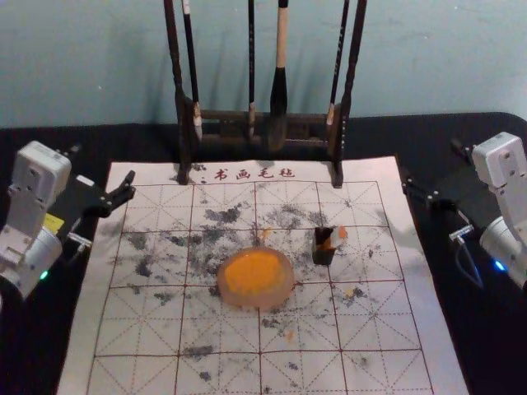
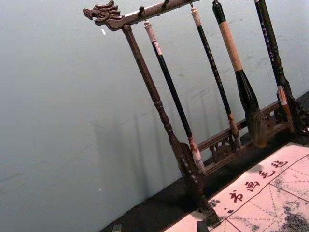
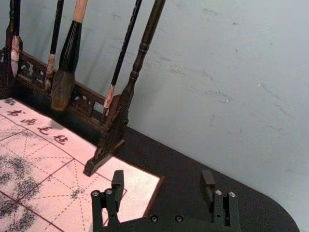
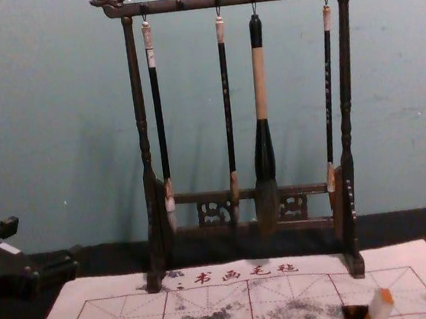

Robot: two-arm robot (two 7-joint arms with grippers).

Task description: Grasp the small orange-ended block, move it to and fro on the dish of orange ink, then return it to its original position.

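Four brushes (image 1: 281, 90) hang from a dark rack (image 1: 183, 123) at the far end of the gridded mat (image 1: 148, 329) in the head view. Near the mat's middle sits a round dish (image 1: 287, 290) of orange ink (image 1: 252, 272). Just beyond the dish and to its right is a small dark holder (image 1: 323, 256), with the orange-ended block (image 1: 342, 234) tilted at its right side, apart from the dish. The left gripper (image 1: 103, 164) is raised by the mat's far left corner; the right gripper (image 1: 432, 164) is raised by the far right one, both idle. In the left wrist view, the left gripper's fingertips peek in well apart, holding nothing, with the rack and brushes ahead. In the right wrist view, the right gripper (image 3: 163, 179) has its fingers spread wide, nothing between them but a view of the mat's corner and the dark table (image 3: 231, 193). In the chest view, the block leans to the right against the holder, its orange end up, and the left gripper's fingers stand wide at the left edge.
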